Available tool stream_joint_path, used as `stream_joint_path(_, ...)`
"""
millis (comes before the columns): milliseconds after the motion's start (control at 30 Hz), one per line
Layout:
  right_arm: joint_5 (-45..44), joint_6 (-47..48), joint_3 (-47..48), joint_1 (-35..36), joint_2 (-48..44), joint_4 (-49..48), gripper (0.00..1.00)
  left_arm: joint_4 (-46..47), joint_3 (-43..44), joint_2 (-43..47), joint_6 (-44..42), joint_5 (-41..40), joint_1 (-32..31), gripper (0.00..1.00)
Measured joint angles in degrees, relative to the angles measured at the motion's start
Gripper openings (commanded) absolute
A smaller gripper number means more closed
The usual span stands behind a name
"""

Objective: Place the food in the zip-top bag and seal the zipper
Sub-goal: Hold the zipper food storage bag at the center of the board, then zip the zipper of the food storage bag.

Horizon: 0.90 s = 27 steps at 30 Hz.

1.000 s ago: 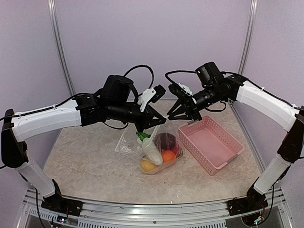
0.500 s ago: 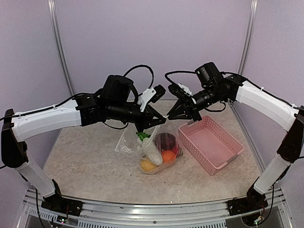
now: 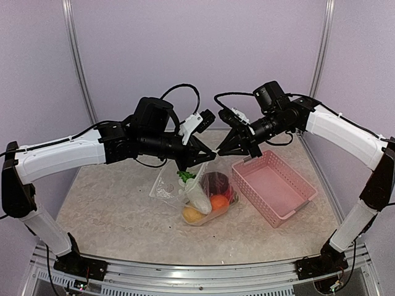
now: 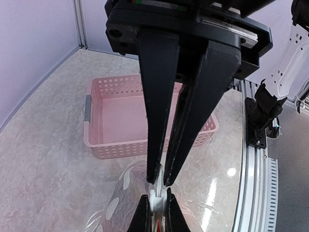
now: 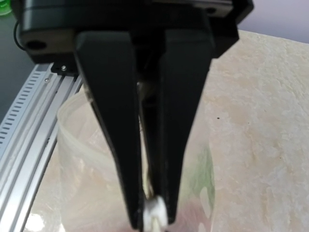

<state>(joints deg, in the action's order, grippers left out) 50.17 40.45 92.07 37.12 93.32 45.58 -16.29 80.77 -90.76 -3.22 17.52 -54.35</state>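
From above, the zip-top bag [image 3: 199, 182] stands near the middle of the table [image 3: 111, 197], belly down and mouth drawn upward. The food [image 3: 216, 201] is packed in its lower part: orange, yellow, dark purple and white pieces, with a green leaf higher up. The left pincer [image 3: 210, 155] and right pincer [image 3: 220, 150] meet tip to tip over the mouth. The pink basket [image 3: 255, 195] sits just beside the bag toward the table's right edge and holds nothing I can see.

The left wrist view shows the left pincer [image 4: 161, 180] narrowed onto the pale zipper [image 4: 155, 203], with the right pincer [image 4: 155, 195] nipping the same strip just below.

In the right wrist view the right pincer [image 5: 150, 220] is pinched onto the white strip too, and clear film [image 5: 87, 159] balloons under it.

The pouch looks light, floppy and slick, so the load will likely sag and swing. The stiffer zipper strip is the sensible place to hold. Sliding along it would probably need firm, even pressure. There is open table toward the left and near edges, while the basket crowds the right.
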Motion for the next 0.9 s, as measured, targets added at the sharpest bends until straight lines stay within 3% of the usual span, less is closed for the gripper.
stream_joint_path(467, 6.01, 1.49, 2.23, -3.48, 1.51, 2.86, 0.00, 2.05, -0.13, 0.09, 0.42, -0.44, 0.15, 0.02)
stream_joint_path(900, 10.60, 4.68, 3.65, -9.01, 1.79, 7.48, 0.00, 0.70, -6.58, 6.56, 2.45, -3.02, 0.90, 0.04)
